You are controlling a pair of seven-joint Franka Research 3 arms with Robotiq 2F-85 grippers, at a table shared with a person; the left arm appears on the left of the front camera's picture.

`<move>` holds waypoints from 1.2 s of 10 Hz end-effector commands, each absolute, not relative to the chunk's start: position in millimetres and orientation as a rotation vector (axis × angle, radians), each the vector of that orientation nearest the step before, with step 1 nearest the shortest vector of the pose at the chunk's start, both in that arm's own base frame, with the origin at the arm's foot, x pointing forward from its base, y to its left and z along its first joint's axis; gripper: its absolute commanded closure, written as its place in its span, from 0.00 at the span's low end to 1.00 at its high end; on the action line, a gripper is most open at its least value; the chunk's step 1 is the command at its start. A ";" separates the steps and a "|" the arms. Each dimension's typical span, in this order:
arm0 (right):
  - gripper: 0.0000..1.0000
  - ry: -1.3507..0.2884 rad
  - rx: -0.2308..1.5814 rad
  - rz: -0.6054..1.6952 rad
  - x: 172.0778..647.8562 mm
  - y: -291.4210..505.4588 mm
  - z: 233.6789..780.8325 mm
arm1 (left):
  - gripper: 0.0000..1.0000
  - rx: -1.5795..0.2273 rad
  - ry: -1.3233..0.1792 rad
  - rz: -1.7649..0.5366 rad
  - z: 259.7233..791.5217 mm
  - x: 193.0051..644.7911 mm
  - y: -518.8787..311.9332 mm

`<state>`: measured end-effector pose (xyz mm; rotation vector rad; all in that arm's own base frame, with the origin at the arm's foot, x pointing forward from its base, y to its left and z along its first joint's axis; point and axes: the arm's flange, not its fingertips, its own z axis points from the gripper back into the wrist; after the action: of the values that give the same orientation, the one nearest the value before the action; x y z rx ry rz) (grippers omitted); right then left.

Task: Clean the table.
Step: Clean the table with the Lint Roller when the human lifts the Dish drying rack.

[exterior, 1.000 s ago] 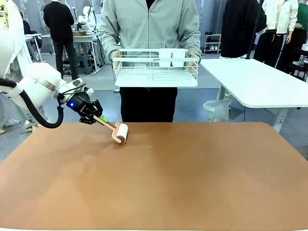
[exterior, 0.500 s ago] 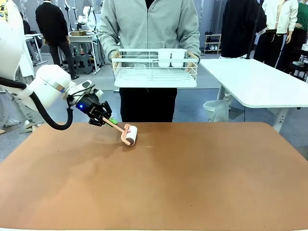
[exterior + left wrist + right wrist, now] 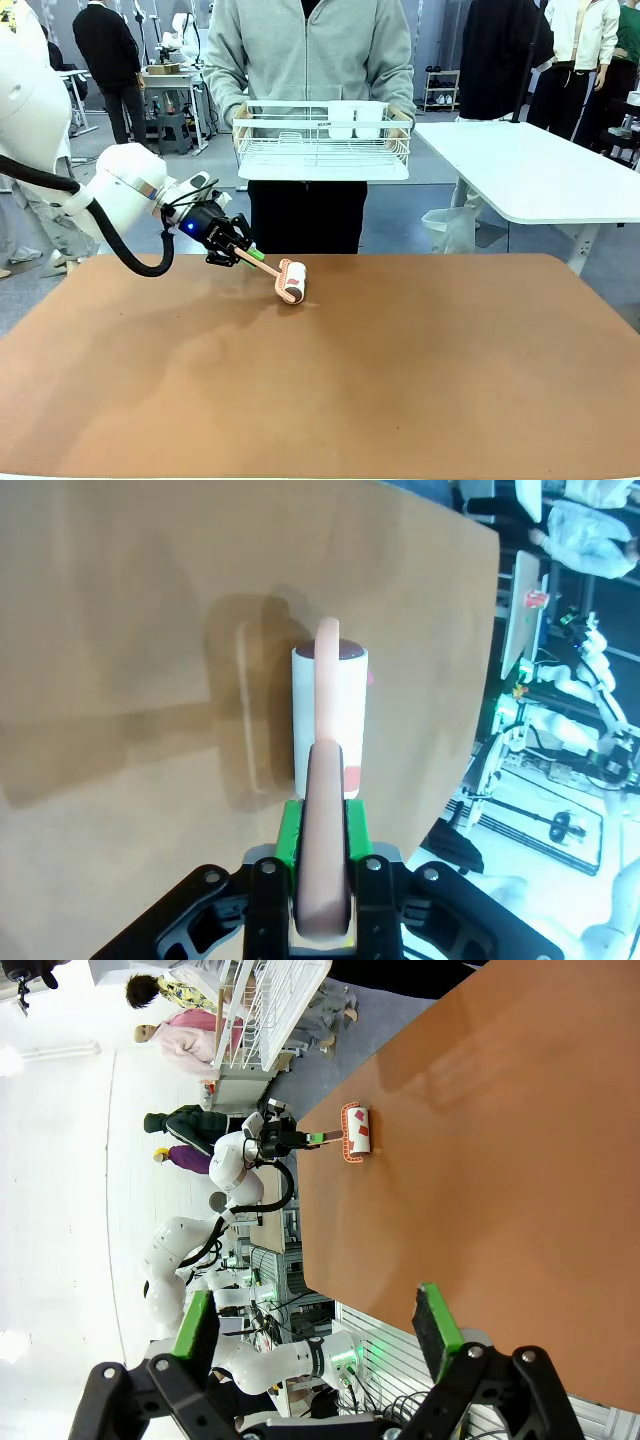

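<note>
The reddish-brown table (image 3: 400,370) spreads across the front view. On its far left part rests a lint roller (image 3: 293,282) with a white drum and a pink handle. My left gripper (image 3: 241,253) is shut on that handle and holds it slanted, with the drum on the tabletop. From the left wrist, the green pads (image 3: 289,838) clamp the pink handle, with the drum (image 3: 330,720) lying on the table (image 3: 130,630) ahead. My right gripper (image 3: 315,1325) stands open above the table (image 3: 500,1160), holding nothing; the lint roller (image 3: 356,1133) lies far off.
A person stands at the far edge holding a white wire dish rack (image 3: 322,140) in both hands, above the table. A white-topped table (image 3: 540,170) stands at the back right. Other people and benches show in the background.
My left gripper has moved to the right along the far side of the table, rolling the lint roller with it. The person and the rack have stayed put.
</note>
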<state>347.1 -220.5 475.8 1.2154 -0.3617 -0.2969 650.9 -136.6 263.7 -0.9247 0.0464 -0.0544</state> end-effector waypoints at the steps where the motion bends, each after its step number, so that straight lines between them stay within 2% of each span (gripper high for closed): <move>1: 0.00 -0.376 1.230 -0.287 346.4 -220.9 479.7 | 0.93 -0.927 0.080 -0.031 254.3 638.0 -153.2; 5: 0.00 -0.376 1.230 -0.287 346.4 -220.9 479.7 | 0.93 -0.987 0.091 -0.043 274.6 631.1 -170.8; 7: 0.00 -0.376 1.230 -0.287 346.4 -220.9 479.7 | 0.93 -1.064 0.095 -0.034 306.1 625.4 -161.0; 8: 0.00 -0.376 1.230 -0.287 346.4 -220.9 479.7 | 0.93 -1.088 0.048 -0.032 328.9 620.1 -153.1; 12: 0.00 -0.376 1.230 -0.287 346.4 -220.9 479.7 | 0.93 -1.100 -0.031 0.008 391.1 578.7 -115.0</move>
<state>346.9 -220.8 475.9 1.2154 -0.3624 -0.2977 600.9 -122.9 388.5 -1.0791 -0.0089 -0.0090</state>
